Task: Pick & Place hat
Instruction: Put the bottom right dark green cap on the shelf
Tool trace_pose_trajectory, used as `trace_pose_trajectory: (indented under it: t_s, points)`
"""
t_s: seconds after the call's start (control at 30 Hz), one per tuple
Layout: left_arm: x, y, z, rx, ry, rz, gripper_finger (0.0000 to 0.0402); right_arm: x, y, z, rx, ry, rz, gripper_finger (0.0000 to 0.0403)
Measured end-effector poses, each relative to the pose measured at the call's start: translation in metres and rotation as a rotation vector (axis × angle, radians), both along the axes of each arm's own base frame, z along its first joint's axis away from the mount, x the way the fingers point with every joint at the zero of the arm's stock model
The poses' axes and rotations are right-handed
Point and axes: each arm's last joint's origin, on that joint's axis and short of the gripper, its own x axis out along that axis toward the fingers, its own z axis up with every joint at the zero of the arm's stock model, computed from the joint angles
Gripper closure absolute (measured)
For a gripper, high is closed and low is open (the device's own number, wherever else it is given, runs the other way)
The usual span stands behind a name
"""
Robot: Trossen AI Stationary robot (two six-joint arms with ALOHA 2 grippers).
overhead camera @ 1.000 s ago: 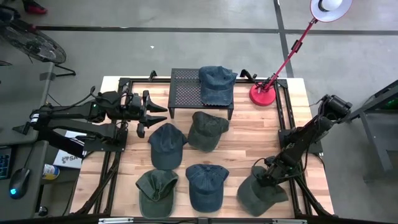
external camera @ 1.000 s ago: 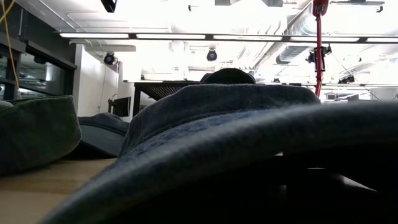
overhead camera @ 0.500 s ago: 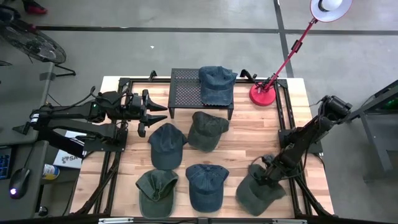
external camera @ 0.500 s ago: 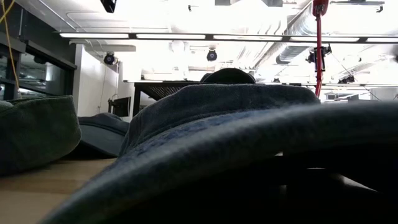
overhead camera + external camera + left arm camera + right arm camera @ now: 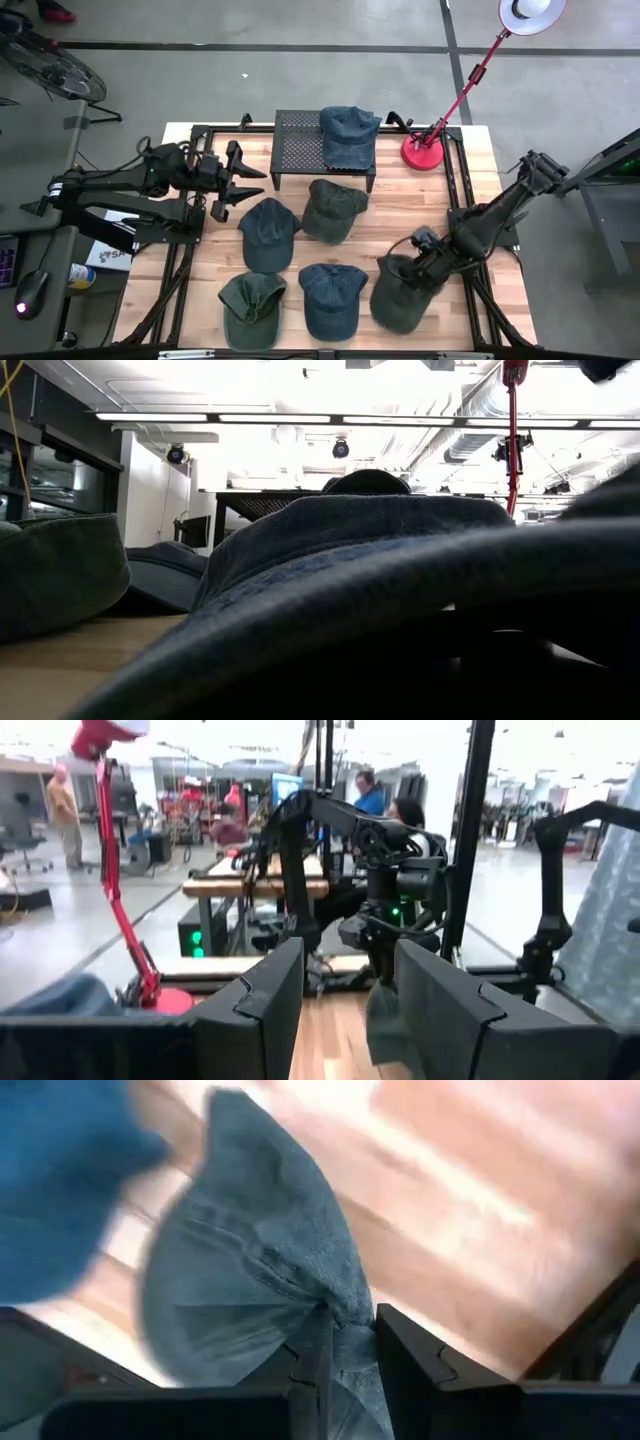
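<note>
Right gripper (image 5: 418, 262): over the table's front right corner, fingers pinched on a fold of the olive cap (image 5: 398, 294); the right wrist view shows fabric bunched between the two fingers.
Olive cap: hangs from that pinch, crown drooping just beside the front blue cap (image 5: 331, 297); whether its lower edge touches the table (image 5: 390, 205) cannot be told.
Left gripper (image 5: 236, 181): waits at the table's left edge beside the rack, fingers parted, nothing between them.
Black mesh rack (image 5: 296, 146): at the table's back centre, likely drop point; a blue denim cap (image 5: 348, 132) already lies on its right half.
Other caps on the table: dark blue cap (image 5: 267, 231), olive cap at centre (image 5: 332, 209), olive cap at front left (image 5: 250, 308), blue denim cap at front centre.
Red desk lamp (image 5: 430, 150): base stands just beside the rack's right end, stem leaning out over the right side.
Risk, grip: the hold is on a thin fold only; judged liable to slip if the arm swings.
Risk, drag: the drooping crown could brush the front blue cap and shift it.
Risk, route: the carry to the rack passes near the lamp; cap or arm could snag it.
Writing: none readable on the caps, rack or lamp.
</note>
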Motion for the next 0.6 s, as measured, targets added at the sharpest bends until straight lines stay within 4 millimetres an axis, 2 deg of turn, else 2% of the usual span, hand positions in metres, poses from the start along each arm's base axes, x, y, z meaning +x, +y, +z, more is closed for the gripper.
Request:
trace_pose_trajectory:
  t_s: [0.13,0.27,0.6]
  points:
    - [0.003,0.0,0.007,0.016,-0.025,0.003,0.0244,0.012,-0.01,0.033,-0.055,-0.105,0.059,0.0351]
    - [0.017,0.0,0.021,0.072,-0.014,-0.002,0.0244,0.023,-0.023,0.059,-0.098,-0.195,0.119,0.0351]
    - [0.082,-0.013,0.056,0.265,0.149,-0.037,0.0244,0.04,-0.055,0.109,-0.239,-0.362,0.287,0.0351]
